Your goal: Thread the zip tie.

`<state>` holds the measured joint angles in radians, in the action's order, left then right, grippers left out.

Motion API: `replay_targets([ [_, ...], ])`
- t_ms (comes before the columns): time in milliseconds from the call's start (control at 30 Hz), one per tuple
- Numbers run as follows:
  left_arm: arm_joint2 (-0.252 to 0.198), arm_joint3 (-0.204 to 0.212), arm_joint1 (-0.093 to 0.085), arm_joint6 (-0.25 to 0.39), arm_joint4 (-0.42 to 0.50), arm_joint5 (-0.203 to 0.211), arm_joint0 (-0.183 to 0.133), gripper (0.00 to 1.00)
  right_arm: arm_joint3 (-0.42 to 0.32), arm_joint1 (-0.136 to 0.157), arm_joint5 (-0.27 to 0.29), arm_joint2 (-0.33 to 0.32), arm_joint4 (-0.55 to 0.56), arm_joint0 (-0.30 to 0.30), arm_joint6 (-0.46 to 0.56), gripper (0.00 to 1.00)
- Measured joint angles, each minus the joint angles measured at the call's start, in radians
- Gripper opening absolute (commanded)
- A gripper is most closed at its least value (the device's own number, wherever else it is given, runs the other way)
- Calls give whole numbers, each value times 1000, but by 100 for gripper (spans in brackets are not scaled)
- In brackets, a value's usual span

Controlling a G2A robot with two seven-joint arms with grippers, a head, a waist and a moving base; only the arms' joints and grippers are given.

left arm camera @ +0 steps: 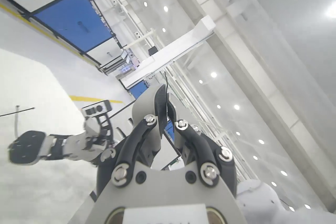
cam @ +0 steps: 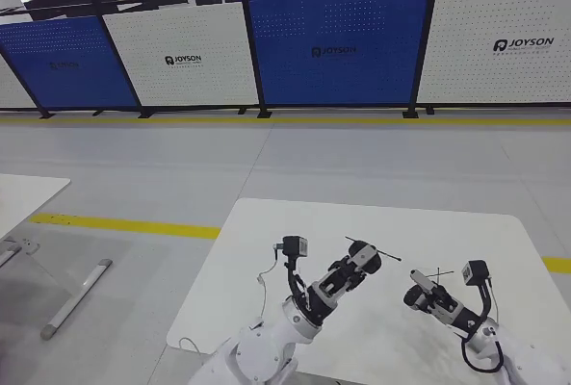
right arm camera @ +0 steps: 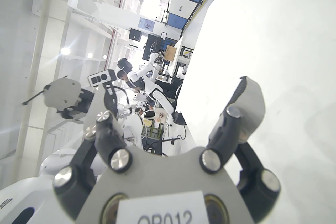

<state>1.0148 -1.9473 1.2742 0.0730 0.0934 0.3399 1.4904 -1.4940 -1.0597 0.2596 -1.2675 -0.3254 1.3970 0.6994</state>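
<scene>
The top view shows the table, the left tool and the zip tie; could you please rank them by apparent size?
1. table, by far the largest.
2. left tool, shut on the zip tie.
3. zip tie, a thin strand; it looks shorter than the tool, so it is smaller in both length and area.

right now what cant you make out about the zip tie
- head of the zip tie: too small, top view
- its middle: hidden inside the left gripper, left wrist view
- thin dark line by the right gripper: too thin to identify, top view
</scene>
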Motion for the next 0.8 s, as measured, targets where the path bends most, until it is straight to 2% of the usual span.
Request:
replay_targets([
  [300,1,3,0,2,0,-4,2,0,0,0,0,0,0,0,0,100],
  [467,-15,77,1,-6,-58,-47,-1,0,0,0,0,0,0,0,0,100],
  [600,-42,146,5,-11,-104,-54,-9,0,0,0,0,0,0,0,0,100],
  [800,-83,260,15,-20,-102,-60,-40,0,0,0,0,0,0,0,0,100],
])
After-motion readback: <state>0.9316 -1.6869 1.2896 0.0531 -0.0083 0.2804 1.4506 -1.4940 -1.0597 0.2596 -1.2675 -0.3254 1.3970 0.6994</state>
